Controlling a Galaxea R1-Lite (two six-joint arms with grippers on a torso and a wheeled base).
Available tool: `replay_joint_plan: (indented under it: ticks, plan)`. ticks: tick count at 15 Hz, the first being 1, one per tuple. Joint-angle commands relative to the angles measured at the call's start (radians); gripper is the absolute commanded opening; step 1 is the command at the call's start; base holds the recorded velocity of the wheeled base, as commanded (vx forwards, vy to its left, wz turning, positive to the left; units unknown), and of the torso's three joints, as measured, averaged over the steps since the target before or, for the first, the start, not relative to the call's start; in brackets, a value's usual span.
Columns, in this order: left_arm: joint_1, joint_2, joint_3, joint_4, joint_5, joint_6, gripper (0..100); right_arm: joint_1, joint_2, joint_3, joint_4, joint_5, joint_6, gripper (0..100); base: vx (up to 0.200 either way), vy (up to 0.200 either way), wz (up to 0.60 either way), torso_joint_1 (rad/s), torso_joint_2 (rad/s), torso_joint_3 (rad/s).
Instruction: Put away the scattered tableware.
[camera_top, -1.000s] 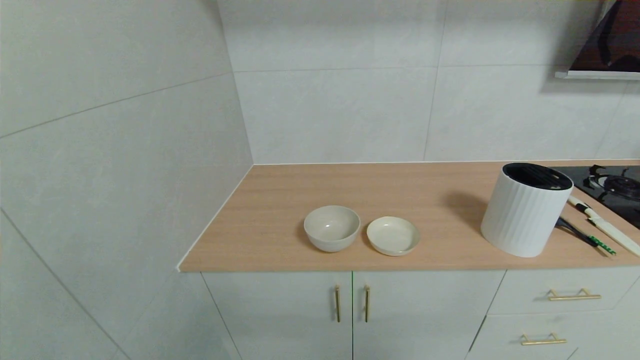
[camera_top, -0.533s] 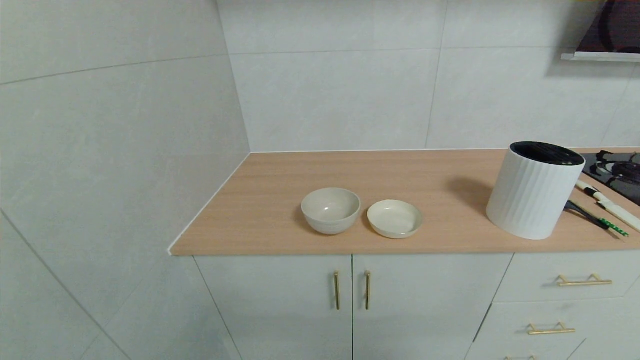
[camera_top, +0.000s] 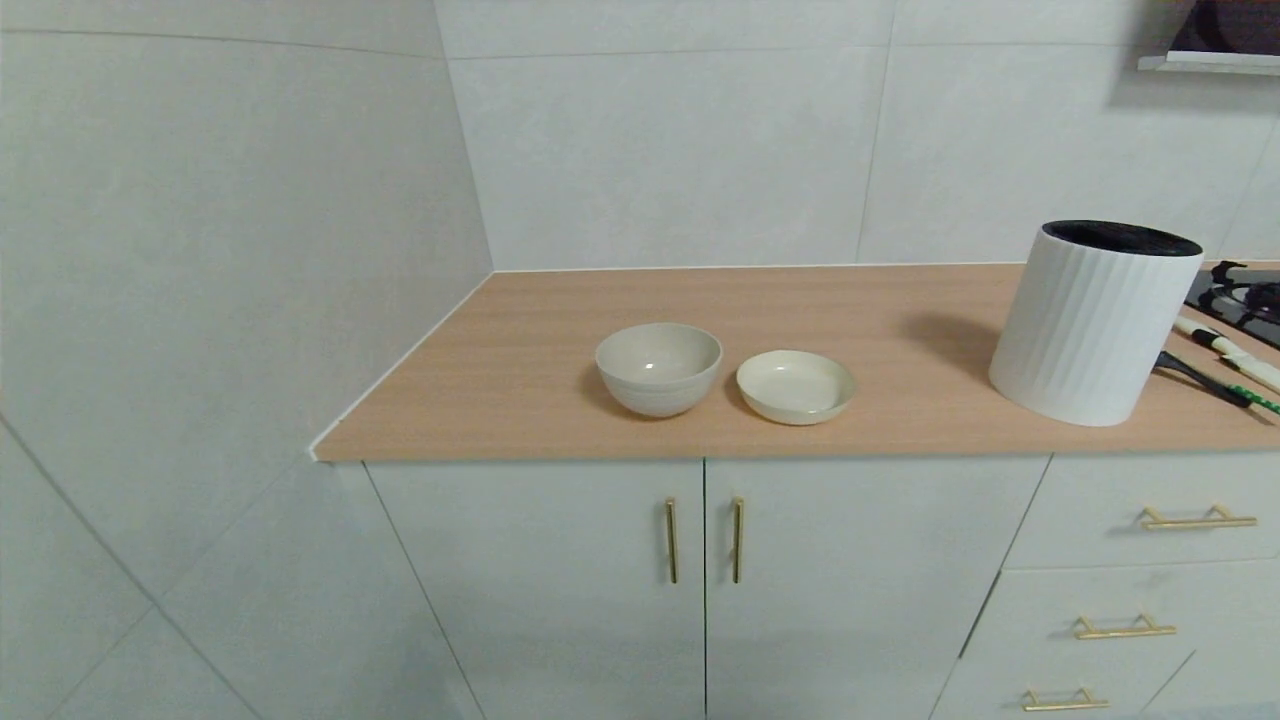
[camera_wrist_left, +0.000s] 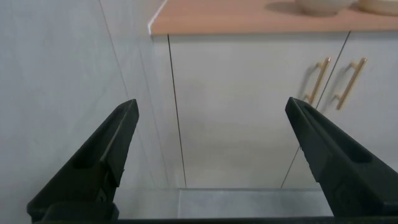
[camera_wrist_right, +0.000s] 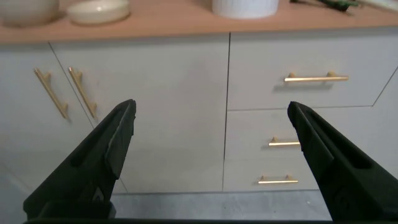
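**View dropped; tableware untouched**

Compared the head view with the two earlier frames; found the whole picture shifted, with the counter (camera_top: 520, 400) edge higher and more of the doors (camera_top: 560, 580) and drawers (camera_top: 1120, 520) taken in; put this down to camera motion, not to the things.

Found the bowl (camera_top: 657, 368) and dish (camera_top: 796, 386) placed as before: side by side near the counter's front edge, close but apart, bowl nearer the corner wall. Noted the holder (camera_top: 1095, 322) well apart toward the stove (camera_top: 1245, 295), with utensils (camera_top: 1215, 372) lying just beyond it.

Recorded the left gripper (camera_wrist_left: 211, 104) low before the doors, fingers spread wide, nothing between them; same for the right gripper (camera_wrist_right: 210, 106), facing doors and drawers.

Judged nothing put away yet; read the lowering as a possible approach to the cupboard, perhaps to open it first; not confirmed.

Could not see behind the shut doors or into the drawers; could not make out the holder's slots from this angle. Saw the utensils partly hidden by the holder and cut by the frame edge, so left count and kind open. Caught bowl and dish only as cropped slivers in both wrist views.
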Motion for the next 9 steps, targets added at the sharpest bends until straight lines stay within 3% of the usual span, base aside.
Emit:
replay_joint_plan:
  ticks: [1, 9]
  plan:
    - [0.0, 0.0, 0.0, 0.0, 0.0, 0.0, 100, 0.0, 0.001, 0.0, 0.0, 0.0, 0.0, 100, 0.0, 0.0, 0.0, -0.207, 0.49, 0.286]
    - [0.0, 0.0, 0.0, 0.0, 0.0, 0.0, 100, 0.0, 0.001, 0.0, 0.0, 0.0, -0.002, 100, 0.0, 0.0, 0.0, -0.194, 0.48, 0.286]
